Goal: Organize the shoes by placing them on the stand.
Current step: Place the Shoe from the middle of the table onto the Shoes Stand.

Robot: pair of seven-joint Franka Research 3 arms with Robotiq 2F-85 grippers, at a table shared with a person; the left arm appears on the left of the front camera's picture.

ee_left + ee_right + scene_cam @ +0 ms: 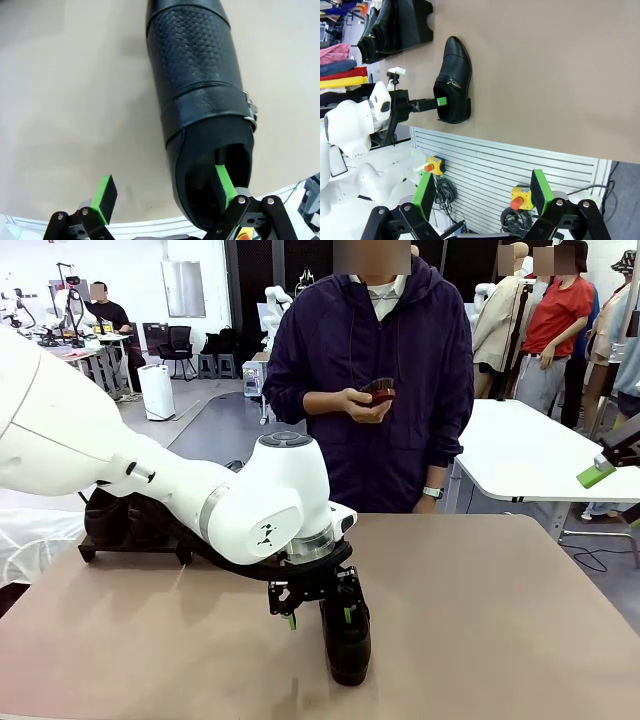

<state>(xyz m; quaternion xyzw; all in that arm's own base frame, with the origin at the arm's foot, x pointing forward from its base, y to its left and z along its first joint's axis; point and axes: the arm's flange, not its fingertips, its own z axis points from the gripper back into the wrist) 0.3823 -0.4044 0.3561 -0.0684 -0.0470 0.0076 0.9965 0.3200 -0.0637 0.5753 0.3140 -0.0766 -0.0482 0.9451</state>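
Lying on the brown table top (480, 620) near the robot's edge is one black glossy leather slip-on shoe (346, 632), and its toe is pointing away from the robot in the front view. The left wrist view is showing its embossed toe part, a plain band over the instep and a small metal buckle (250, 111) on one side. The left gripper (320, 613) is standing right at this shoe with its fingers spread wide, not clenched: one green pad (223, 186) is sitting inside the dark opening of the shoe and the other pad (106, 196) is hanging outside over the bare table, so the shoe's side wall is between them, but they are not pressing it. The right wrist view is showing the same, with a green pad at the shoe's opening.

At the far left of the table the low black stand (130, 545) is carrying other black shoes (110, 515); the white left arm is hiding part of them, so I cannot tell how many.

The right gripper (482, 192) is hanging away from the table, fingers released and grasping nothing.

Behind the table a person in a dark purple hooded jacket (370, 380) is standing and holding a small dark red object (378, 392) in the hands
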